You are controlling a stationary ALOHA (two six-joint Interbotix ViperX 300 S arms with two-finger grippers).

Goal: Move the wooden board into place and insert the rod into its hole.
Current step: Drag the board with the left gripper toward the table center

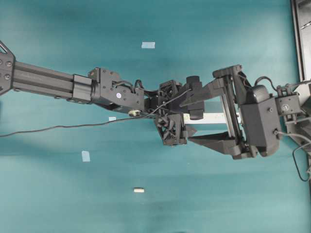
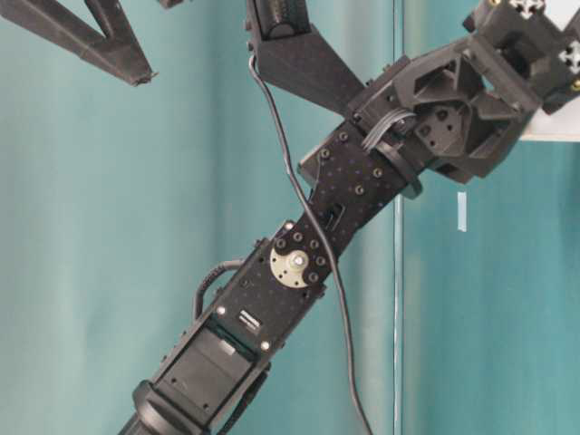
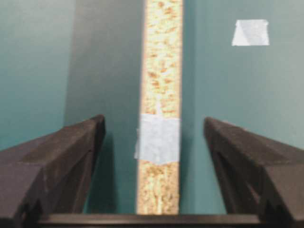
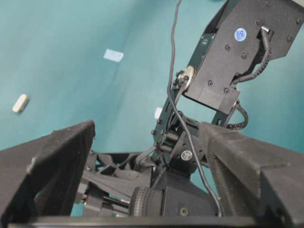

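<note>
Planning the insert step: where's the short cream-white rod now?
Overhead view: the short cream-white rod lies alone on the teal table, lower centre, below both arms.

Even, bright lighting; soft shadows under the arms; left wrist view blurred.

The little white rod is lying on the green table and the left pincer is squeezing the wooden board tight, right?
Not quite. The rod does lie alone on the green table, but the left pincer is not squeezing the wooden board. The left wrist view shows its two fingers standing wide open, with teal gaps on both sides of the board.
</note>
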